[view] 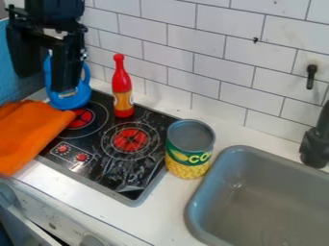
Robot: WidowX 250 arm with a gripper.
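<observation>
The gripper (45, 79) hangs at the upper left, its two black fingers apart. Behind its right finger is a blue plastic object (69, 100) with a rounded base, partly hidden by that finger; whether they touch I cannot tell. A red bottle (122, 91) with a yellow label stands upright at the back of the black stove top, right of the gripper. An orange cloth (29, 132) lies over the stove's left edge, below the gripper. Beside the stove's right edge stands a green and yellow can (187, 156) with a grey top.
The stove top (105, 161) has red burner markings. To the right is a grey sink (218, 192) with a black faucet (316, 144) at its right. A white tiled wall (212, 57) runs along the back, with a black hook (311, 77). White counter (160, 214) surrounds the stove.
</observation>
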